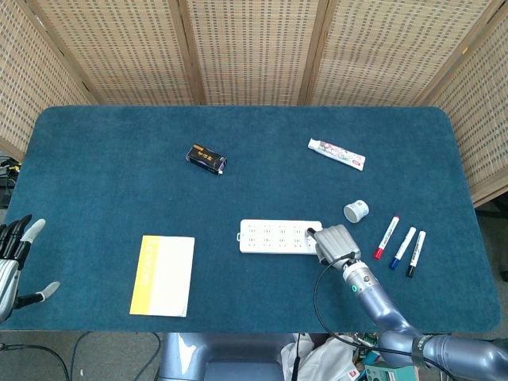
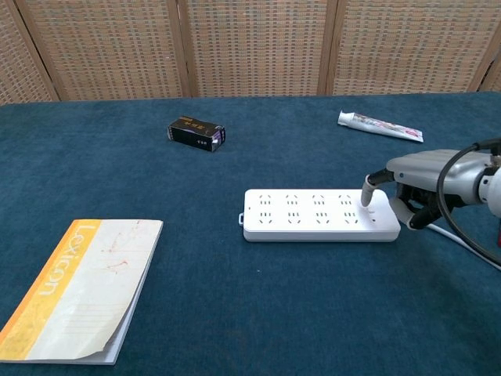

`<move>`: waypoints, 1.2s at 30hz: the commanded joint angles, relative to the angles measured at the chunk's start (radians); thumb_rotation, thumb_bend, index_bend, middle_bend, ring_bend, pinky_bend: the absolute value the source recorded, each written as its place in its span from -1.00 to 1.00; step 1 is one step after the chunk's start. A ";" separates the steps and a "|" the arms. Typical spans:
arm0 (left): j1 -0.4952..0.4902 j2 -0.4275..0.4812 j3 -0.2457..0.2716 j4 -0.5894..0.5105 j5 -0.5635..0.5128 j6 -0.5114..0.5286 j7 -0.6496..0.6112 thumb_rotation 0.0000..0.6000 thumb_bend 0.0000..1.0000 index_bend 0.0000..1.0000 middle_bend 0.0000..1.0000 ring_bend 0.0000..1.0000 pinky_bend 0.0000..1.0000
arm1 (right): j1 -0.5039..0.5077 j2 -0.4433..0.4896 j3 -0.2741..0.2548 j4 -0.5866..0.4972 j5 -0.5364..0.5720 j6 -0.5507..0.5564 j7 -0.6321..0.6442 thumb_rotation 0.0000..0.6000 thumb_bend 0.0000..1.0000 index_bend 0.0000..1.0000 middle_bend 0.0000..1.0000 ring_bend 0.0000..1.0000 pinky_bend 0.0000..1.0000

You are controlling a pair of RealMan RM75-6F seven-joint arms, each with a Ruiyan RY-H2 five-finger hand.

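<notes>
A white power strip (image 1: 279,236) (image 2: 317,215) lies on the blue table (image 1: 238,135) near the front middle. My right hand (image 1: 333,243) (image 2: 419,184) is at the strip's right end, one extended fingertip (image 2: 367,195) pressing down on the switch there, the other fingers curled under. It holds nothing. My left hand (image 1: 14,258) hangs off the table's left front corner with fingers spread and nothing in it; only the head view shows it.
A yellow-and-white notebook (image 1: 163,275) (image 2: 78,288) lies front left. A black box (image 1: 206,158) (image 2: 196,132) sits behind the strip. A toothpaste tube (image 1: 336,153) (image 2: 380,125), a small white cup (image 1: 355,210) and three markers (image 1: 401,244) lie to the right.
</notes>
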 commanded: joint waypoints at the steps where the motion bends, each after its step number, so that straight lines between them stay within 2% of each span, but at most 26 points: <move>1: -0.001 -0.001 0.000 -0.006 -0.001 0.000 0.008 1.00 -1.00 -1.00 -1.00 -1.00 -1.00 | 0.004 0.003 -0.007 0.000 0.008 0.001 -0.001 1.00 0.49 -0.43 0.69 0.83 1.00; 17: -0.002 -0.004 0.000 -0.010 -0.007 -0.002 0.020 1.00 -1.00 -1.00 -1.00 -1.00 -1.00 | 0.031 -0.019 -0.050 0.028 0.052 0.001 -0.031 1.00 0.49 -0.43 0.69 0.83 1.00; 23: 0.000 -0.004 0.002 0.000 -0.004 0.001 0.007 1.00 -1.00 -1.00 -1.00 -1.00 -1.00 | 0.040 -0.010 -0.047 0.000 0.059 0.030 -0.043 1.00 0.49 -0.42 0.69 0.83 1.00; 28: 0.003 -0.001 0.002 0.005 0.000 0.007 -0.005 1.00 -1.00 -1.00 -1.00 -1.00 -1.00 | 0.032 0.018 -0.027 -0.049 -0.006 0.079 -0.007 1.00 0.49 -0.42 0.69 0.83 1.00; 33: 0.003 0.001 0.004 0.000 0.006 0.008 -0.005 1.00 -1.00 -1.00 -1.00 -1.00 -1.00 | 0.012 0.089 0.007 -0.156 -0.088 0.147 0.050 1.00 0.49 -0.42 0.69 0.83 1.00; 36: 0.006 0.004 0.006 -0.001 0.010 0.014 -0.011 1.00 -1.00 -1.00 -1.00 -1.00 -1.00 | -0.023 0.140 0.022 -0.224 -0.179 0.210 0.121 1.00 0.49 -0.42 0.69 0.83 1.00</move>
